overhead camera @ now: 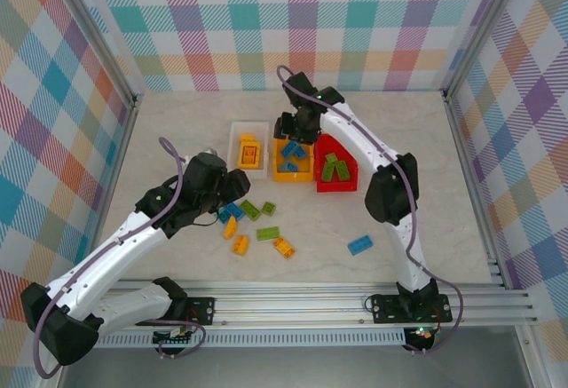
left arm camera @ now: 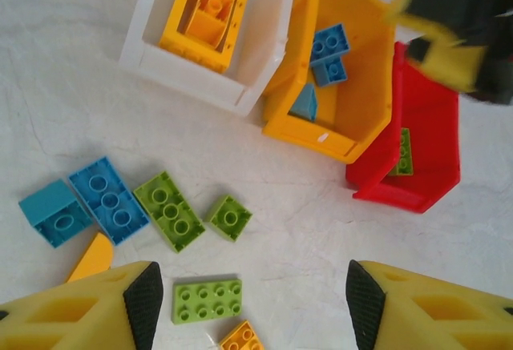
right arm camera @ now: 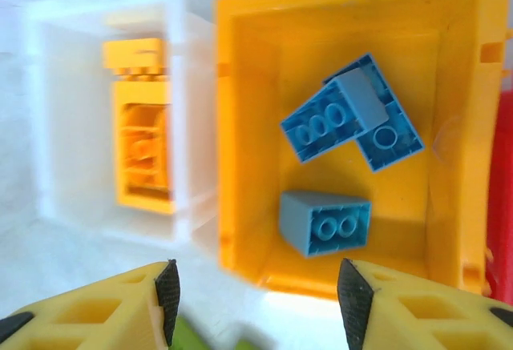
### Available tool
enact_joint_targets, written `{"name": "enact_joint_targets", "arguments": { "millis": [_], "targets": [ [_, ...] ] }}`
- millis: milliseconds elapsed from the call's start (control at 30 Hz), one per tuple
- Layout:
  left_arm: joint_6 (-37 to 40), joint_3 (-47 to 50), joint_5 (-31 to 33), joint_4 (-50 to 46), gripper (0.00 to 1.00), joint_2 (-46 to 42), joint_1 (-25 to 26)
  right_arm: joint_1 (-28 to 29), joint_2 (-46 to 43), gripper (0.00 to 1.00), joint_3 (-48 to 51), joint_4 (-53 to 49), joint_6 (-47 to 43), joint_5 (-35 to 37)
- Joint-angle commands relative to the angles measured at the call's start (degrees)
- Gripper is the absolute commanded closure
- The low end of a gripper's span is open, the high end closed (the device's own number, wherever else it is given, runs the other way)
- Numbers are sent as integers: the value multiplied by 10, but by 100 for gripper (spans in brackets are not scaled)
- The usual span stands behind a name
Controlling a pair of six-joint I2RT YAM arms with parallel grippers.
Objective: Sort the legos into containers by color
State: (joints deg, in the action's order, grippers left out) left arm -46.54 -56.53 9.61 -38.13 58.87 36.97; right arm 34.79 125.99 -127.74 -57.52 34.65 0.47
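Three containers stand side by side: a white bin (overhead camera: 238,130) holding a yellow frame piece (overhead camera: 250,152), an orange-yellow bin (overhead camera: 278,173) with blue bricks (overhead camera: 294,151), and a red bin (overhead camera: 342,186) with green bricks (overhead camera: 334,170). My right gripper (right arm camera: 256,298) hovers open over the far rim of the orange-yellow bin (right arm camera: 240,126), nothing between its fingers; three blue bricks (right arm camera: 325,220) lie below it. My left gripper (left arm camera: 252,298) hangs open above the loose legos, with a green brick (left arm camera: 207,300) and an orange brick (left arm camera: 243,336) below it, toward its left finger.
Loose on the table lie two blue bricks (left arm camera: 108,199), two green bricks (left arm camera: 170,210), a small green one (left arm camera: 230,217), a yellow piece (left arm camera: 94,255) and two orange bricks. A lone blue brick (overhead camera: 360,245) lies to the right. The checked walls enclose the table.
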Motion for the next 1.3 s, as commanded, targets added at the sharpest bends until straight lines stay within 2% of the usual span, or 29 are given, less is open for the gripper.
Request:
{"name": "enact_joint_targets", "arguments": {
  "millis": [0,200,467,600,700,800,967,1133,1267],
  "targets": [
    [-15,13,-17,-26,38,1,-2,21,-92,45,24,8,-17,19],
    [-21,10,-2,-62,43,-8,-2,59,-244,48,147,55,-29,61],
    [-46,25,-47,-74,46,22,10,149,-475,47,425,120,-51,118],
    [-133,42,-33,-75,43,60,77,197,-563,45,544,109,-40,119],
    [-246,59,-7,-36,41,98,162,244,-637,43,630,117,-45,110],
    [-351,72,6,18,37,159,227,274,-707,36,714,137,-57,42],
    [-429,87,-11,103,32,242,248,294,-794,25,773,142,-28,-39],
    [-440,64,-9,117,29,303,247,295,-854,22,781,127,-2,-20],
    [-449,59,-21,130,34,341,247,295,-849,22,777,130,3,-13]
  ]
}}
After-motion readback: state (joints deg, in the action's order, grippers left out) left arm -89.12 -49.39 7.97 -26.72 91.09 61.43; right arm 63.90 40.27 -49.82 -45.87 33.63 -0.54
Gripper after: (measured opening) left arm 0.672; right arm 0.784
